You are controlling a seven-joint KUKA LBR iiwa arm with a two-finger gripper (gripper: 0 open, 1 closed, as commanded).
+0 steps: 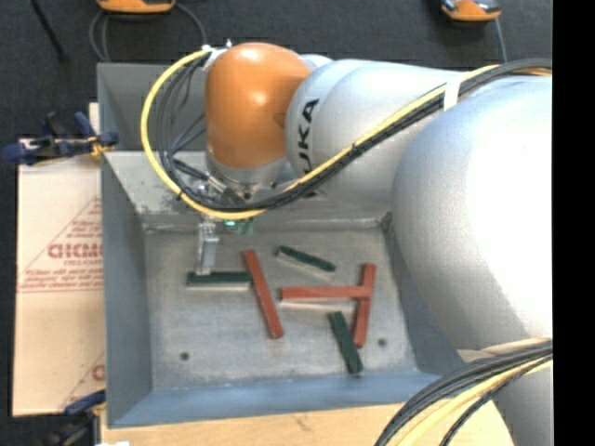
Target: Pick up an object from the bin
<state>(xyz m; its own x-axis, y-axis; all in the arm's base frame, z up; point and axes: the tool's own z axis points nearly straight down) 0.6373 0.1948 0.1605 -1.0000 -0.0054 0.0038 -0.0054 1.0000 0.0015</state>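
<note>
My gripper (206,256) hangs low in the left part of the bin (123,286), under my orange wrist cover (246,100), and its tip is right at the left end of a dark green stick (219,279) lying flat along the floor. Whether it touches that stick I cannot tell, nor whether my gripper is apart or together (the wrist hides too much of it). Just right of that stick, a long red stick (262,294) slants down towards the front wall. Farther right, a short green stick (305,259) lies alone, near two red sticks joined in a T (337,294). Another green stick (345,342) lies at the T's lower end.
</note>
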